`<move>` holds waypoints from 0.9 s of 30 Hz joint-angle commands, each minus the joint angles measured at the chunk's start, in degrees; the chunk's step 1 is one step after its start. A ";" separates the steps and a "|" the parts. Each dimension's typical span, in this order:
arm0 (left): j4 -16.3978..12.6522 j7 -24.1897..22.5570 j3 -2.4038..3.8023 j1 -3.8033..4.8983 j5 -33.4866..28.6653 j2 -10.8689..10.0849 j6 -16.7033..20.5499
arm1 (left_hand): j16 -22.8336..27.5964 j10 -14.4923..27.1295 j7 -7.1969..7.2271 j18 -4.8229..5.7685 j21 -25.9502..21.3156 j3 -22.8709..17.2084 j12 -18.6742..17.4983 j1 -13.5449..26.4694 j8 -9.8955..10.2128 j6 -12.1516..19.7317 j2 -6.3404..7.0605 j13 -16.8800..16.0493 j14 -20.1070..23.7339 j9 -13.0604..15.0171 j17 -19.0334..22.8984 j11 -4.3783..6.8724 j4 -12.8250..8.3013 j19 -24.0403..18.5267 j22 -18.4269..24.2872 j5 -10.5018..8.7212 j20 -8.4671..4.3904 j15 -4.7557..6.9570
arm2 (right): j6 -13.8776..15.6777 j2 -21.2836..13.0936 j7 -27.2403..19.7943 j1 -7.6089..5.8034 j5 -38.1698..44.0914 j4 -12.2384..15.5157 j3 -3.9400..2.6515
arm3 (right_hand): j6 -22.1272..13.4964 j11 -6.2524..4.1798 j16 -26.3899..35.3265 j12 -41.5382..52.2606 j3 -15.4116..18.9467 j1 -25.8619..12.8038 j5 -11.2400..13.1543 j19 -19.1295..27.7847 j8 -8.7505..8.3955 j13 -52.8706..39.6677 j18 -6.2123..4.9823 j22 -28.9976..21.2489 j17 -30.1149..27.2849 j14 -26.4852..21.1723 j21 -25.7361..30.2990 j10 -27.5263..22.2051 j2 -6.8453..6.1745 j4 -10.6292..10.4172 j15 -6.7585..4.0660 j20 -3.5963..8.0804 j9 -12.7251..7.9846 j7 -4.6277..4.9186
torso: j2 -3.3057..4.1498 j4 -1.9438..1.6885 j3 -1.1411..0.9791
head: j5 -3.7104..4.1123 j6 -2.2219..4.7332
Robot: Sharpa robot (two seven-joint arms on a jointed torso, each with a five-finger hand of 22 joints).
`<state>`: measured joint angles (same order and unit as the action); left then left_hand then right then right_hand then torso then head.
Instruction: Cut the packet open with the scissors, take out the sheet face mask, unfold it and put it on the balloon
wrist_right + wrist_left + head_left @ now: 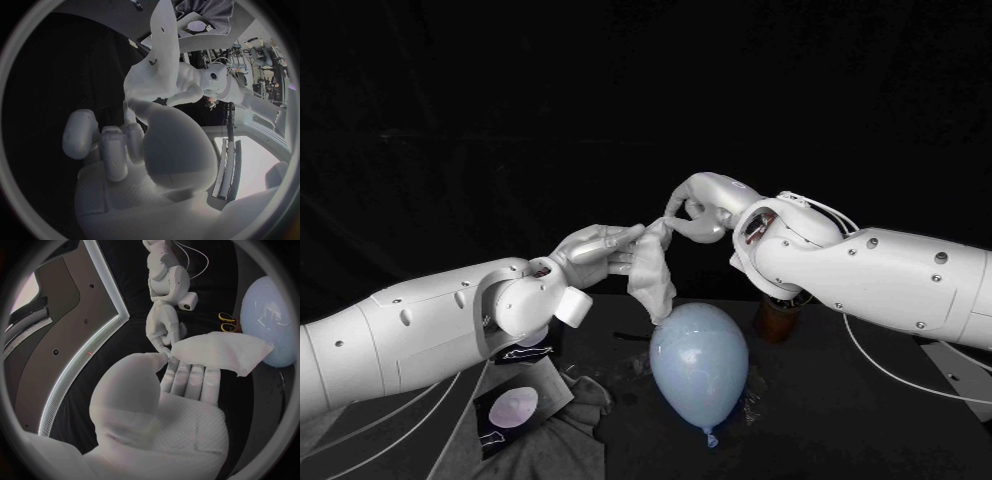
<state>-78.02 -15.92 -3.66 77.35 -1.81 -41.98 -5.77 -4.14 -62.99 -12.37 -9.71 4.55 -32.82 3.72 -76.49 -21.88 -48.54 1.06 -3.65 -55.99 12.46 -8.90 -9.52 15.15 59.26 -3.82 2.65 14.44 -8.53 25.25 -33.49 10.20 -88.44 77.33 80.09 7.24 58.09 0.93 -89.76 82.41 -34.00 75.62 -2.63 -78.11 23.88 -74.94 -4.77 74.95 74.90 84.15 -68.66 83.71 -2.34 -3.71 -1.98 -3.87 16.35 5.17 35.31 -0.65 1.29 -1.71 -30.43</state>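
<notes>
Left hand (606, 250) and right hand (697, 212) on sheet mask (651, 285) above balloon (697, 365)

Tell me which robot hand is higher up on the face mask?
The right hand, entering from the picture's right. It pinches the top of the sheet face mask, above the left hand, which holds it lower down.

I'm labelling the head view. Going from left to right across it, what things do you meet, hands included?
packet → left hand → sheet mask → balloon → brown object
</notes>
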 commanded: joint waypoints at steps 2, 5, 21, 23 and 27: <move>-0.17 -0.75 0.06 0.06 -0.58 0.05 0.02 | 0.03 -0.48 0.19 -0.94 -0.26 -0.76 -0.03 -1.70 -0.42 -0.27 -0.27 -0.01 0.29 0.17 0.07 0.03 -1.44 -0.35 0.01 0.14 0.05 0.11 | 0.60 -0.01 0.13 -0.06 0.39 0.13 -0.04 | 0.33 -0.13 -0.24 0.15 -0.24 -0.09 -0.17 -0.36 0.73 -7.53 0.14 6.31 15.10 5.85 -0.37 1.68 0.40 -0.01 -0.44 -0.06 2.98 -0.06 | 0.01 0.02 0.01 | -0.09 -0.05; -0.18 -0.87 0.06 0.06 -0.58 0.06 0.09 | 0.03 -0.71 0.29 -0.93 -0.26 -1.74 0.02 -2.30 -0.57 -0.33 -1.16 -0.02 0.29 0.23 0.07 0.10 -1.83 -0.37 0.00 0.15 0.02 0.13 | 0.60 -0.02 0.13 -0.06 0.38 0.19 -0.04 | 0.33 -0.13 -0.24 0.15 -0.24 -0.09 -0.17 -0.36 0.73 -7.53 0.14 6.31 15.10 5.85 -0.37 1.68 0.40 -0.01 -0.44 -0.06 2.98 -0.06 | 0.00 -0.01 -0.01 | -0.12 0.03; -0.44 -1.91 0.06 0.06 -0.59 -0.04 1.05 | 0.02 -2.22 0.94 -0.92 -0.25 -3.89 0.20 -2.67 -1.53 -1.09 -2.87 -0.08 0.28 0.71 0.06 0.60 -2.38 -0.48 0.01 0.14 -0.03 0.34 | 1.75 -0.38 -0.81 -0.06 -2.09 0.38 -0.03 | -2.08 0.35 -0.24 -4.22 -0.69 -1.38 -0.12 0.23 -0.07 -3.56 -0.08 5.77 15.10 5.85 1.12 -0.98 -0.58 -0.59 -0.21 -0.11 2.77 0.62 | 0.00 0.02 0.00 | -0.25 -0.09; -0.48 -2.04 0.06 0.06 -0.59 -0.08 1.33 | 0.02 -2.30 0.99 -0.91 -0.27 -3.98 0.20 -2.65 -1.60 -1.15 -2.93 -0.08 0.27 0.75 0.06 0.63 -2.43 -0.52 0.02 0.14 -0.02 0.35 | 2.41 -0.41 -1.25 -0.06 -3.32 0.22 -0.02 | -5.20 1.59 0.39 -13.33 1.18 -3.85 -0.07 1.99 -1.89 4.42 -0.55 4.51 12.49 4.97 4.37 -7.23 -3.02 -2.16 0.82 -0.72 2.05 2.06 | 0.00 0.02 0.00 | -0.25 -0.09; -0.61 -2.22 0.06 0.06 -0.59 -0.14 2.01 | -0.01 -2.46 1.05 -0.92 -0.29 -4.12 0.21 -2.62 -1.72 -1.25 -2.98 -0.08 0.22 0.82 0.05 0.69 -2.54 -0.56 0.02 0.14 -0.02 0.39 | 3.48 -0.50 -2.21 -0.06 -5.37 -0.13 0.02 | -8.82 3.35 2.17 -26.09 3.80 -5.33 -0.12 6.38 -4.70 15.08 -1.75 1.53 6.55 2.56 12.04 -16.19 -6.20 -3.69 2.39 -1.98 0.82 4.00 | 0.00 0.01 0.00 | -0.35 -0.12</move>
<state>-78.43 -16.75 -3.67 77.35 -1.93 -42.18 -4.65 -4.14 -65.09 -11.37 -9.68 4.56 -36.78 3.72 -79.10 -23.29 -49.53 -1.30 -3.65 -55.78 13.23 -8.91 -8.87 12.48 59.22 -3.83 2.62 14.40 -8.32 26.89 -33.95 9.52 -88.44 74.52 80.07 7.28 49.51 4.37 -87.69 56.50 -30.40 70.31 -2.93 -71.75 19.25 -60.03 -5.82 74.95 74.95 84.02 -56.66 67.75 -7.87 -7.45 0.27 -5.85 17.23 9.09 35.30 -0.64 1.29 -2.02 -30.54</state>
